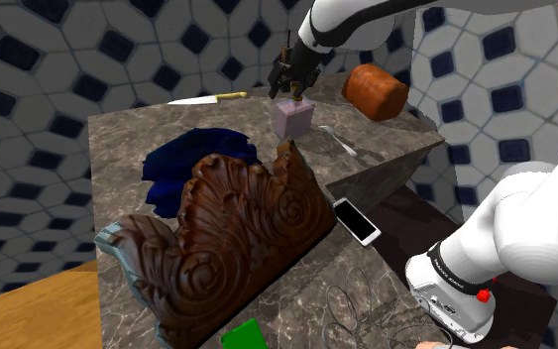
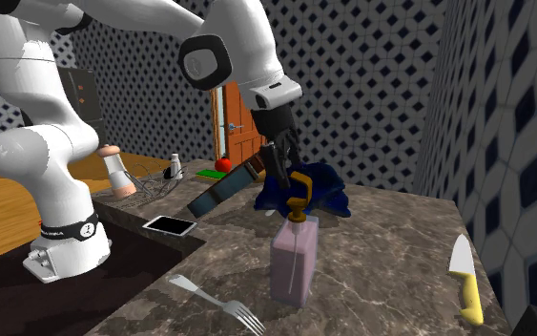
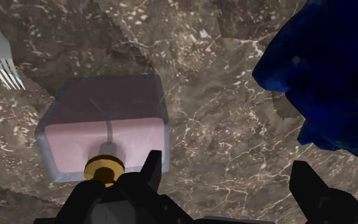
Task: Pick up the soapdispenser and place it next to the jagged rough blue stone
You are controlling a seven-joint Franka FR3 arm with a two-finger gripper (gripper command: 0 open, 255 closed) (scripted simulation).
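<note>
We find the black two-finger tool [image 3: 227,167] open, fingers apart, clasping nothing. The translucent pink square-sided soap dispenser [image 1: 293,120] with gold pump head [image 3: 104,169] stands upright on the veined brown marble tabletop [image 1: 386,149], upper centre of the shoulder view, just below the tool. Its pump sits beside one finger, outside the gap, so we judge a sideways correction precedes closing. The jagged deep-blue stone [image 1: 182,169] lies to the dispenser's lower left.

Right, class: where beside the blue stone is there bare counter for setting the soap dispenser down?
Free: the marble counter between the blue stone and the soap dispenser, and from there toward the knife. Crowded: the stone's side nearest the carved brown ornament.
</note>
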